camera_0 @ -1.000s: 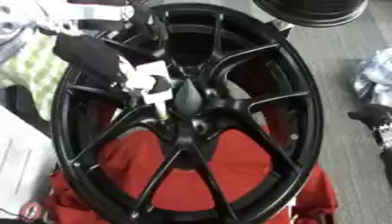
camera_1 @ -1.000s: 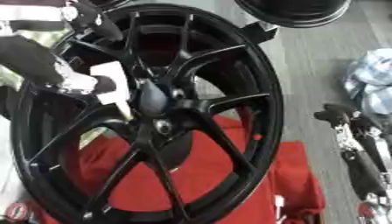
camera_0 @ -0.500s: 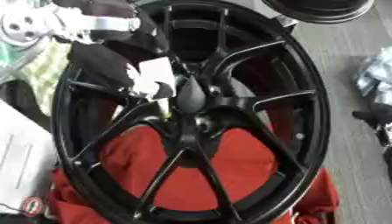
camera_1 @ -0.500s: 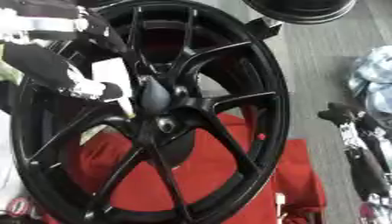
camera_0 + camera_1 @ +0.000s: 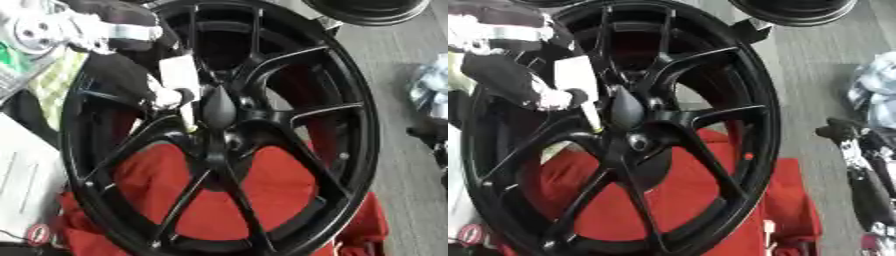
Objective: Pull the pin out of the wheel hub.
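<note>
A large black spoked wheel point(image 5: 350, 150) stands tilted on a red cloth point(image 5: 254, 195). Its dark pointed hub point(image 5: 219, 107) sits at the centre. My left hand point(image 5: 131, 82) reaches in from the upper left over the spokes, just left of the hub. Its fingers are curled on a thin pale pin point(image 5: 187, 117) that points down beside the hub, with a white flat piece point(image 5: 179, 74) above it. My right hand point(image 5: 855, 160) hangs idle at the right edge, away from the wheel, fingers relaxed.
Another dark rim point(image 5: 372, 10) lies at the top right on the grey floor. A pale bundle of cloth point(image 5: 877, 100) sits at the right. White sheets point(image 5: 22, 175) and a checked cloth point(image 5: 57, 75) lie on the left behind the wheel.
My left hand stays at the hub, its white piece sitting slightly higher now. More of the silver left wrist shows at the top left. The whole view has shifted a little.
</note>
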Tool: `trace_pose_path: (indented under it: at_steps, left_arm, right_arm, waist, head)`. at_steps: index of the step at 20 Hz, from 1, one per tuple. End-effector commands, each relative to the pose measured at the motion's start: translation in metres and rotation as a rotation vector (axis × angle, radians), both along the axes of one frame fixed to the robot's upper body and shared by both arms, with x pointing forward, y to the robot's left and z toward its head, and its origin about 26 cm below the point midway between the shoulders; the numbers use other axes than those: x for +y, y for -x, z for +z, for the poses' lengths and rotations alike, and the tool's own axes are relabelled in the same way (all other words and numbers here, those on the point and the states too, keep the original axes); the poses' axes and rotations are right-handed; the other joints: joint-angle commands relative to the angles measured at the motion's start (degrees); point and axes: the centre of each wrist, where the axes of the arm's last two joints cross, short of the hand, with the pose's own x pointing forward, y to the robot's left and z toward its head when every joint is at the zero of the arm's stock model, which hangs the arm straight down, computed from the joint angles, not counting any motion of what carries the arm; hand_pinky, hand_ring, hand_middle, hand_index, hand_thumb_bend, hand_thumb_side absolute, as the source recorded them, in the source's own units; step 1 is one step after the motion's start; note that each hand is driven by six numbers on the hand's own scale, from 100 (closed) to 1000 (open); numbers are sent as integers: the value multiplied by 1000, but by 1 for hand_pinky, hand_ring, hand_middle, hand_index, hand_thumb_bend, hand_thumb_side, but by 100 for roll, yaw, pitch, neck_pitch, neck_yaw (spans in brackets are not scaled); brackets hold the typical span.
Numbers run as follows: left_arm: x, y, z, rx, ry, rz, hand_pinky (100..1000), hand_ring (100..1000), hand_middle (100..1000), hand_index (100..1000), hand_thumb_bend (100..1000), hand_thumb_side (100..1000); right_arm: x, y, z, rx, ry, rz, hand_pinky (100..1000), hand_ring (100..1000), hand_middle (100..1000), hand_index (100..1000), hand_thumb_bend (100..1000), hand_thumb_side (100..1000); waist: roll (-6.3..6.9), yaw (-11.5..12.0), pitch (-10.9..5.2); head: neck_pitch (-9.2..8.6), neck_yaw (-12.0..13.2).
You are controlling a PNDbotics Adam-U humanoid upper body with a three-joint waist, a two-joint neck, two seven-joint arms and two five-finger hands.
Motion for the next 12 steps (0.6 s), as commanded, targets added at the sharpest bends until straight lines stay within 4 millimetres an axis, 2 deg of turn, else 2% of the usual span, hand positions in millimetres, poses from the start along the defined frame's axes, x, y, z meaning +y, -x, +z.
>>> trace_pose_path:
  at_steps: [1,3,5,6,7,12]
  left_arm:
    - [4,6,13,69,8,89,706,661,528,682,104,616]
    - [4,9,16,70,26,86,693,638,499,654,100,594]
    - [4,12,20,65,48,86,672,613,464,618,100,485]
    - [4,15,22,59,62,85,670,611,461,614,100,477]
    - [5,17,24,53,74,82,653,591,416,563,100,357]
    - [10,29,34,6,119,68,633,562,354,466,100,241]
  right_arm:
    - [0,2,5,-14,10,-6,977,775,621,737,100,608]
    - [0,2,5,-9,9,-10,977,776,621,738,100,611]
    - [0,2,4,-6,10,-13,977,776,621,738,100,610]
    - [0,2,4,-5,11,-14,977,776,621,738,100,610]
    - [-1,3,4,-5,11,-15,977,776,621,738,100,606]
    - [-2,3,4,-13,11,-12,976,776,620,738,100,595]
  waist:
    - [6,6,-117]
    - [3,10,-124]
    - [1,12,-132]
    - [1,13,-136]
    - [0,15,-142]
    - [-9,16,-169]
  head:
    - [19,5]
    - [22,5]
    - [23,6]
    - [23,6]
    - [24,2]
    - [25,-19]
